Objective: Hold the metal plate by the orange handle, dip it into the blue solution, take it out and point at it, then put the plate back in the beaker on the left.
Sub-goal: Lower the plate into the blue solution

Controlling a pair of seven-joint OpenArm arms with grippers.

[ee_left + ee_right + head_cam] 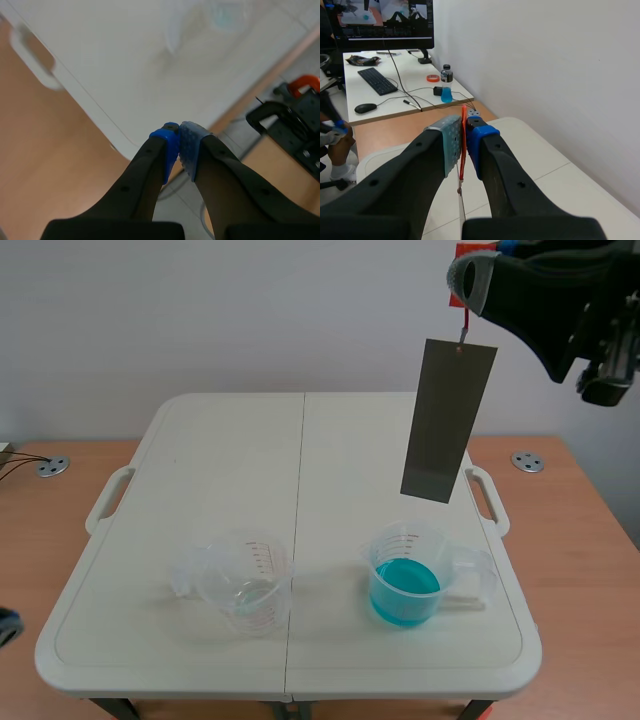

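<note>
at the far left, the left gripper (179, 145) is being held low, just short of the table (230, 460) edge, its blue pads pressed together on nothing. the empty beaker (245, 585) is being shown standing on the table, well down and to the left of the right gripper (472, 288). the beaker of blue solution (405, 580) is being shown far below that gripper, apart from the metal plate (448, 420). the plate is being hung upright, slightly tilted, right under the right gripper, whose pads are being clamped on the orange handle (463, 145) at the plate's top
</note>
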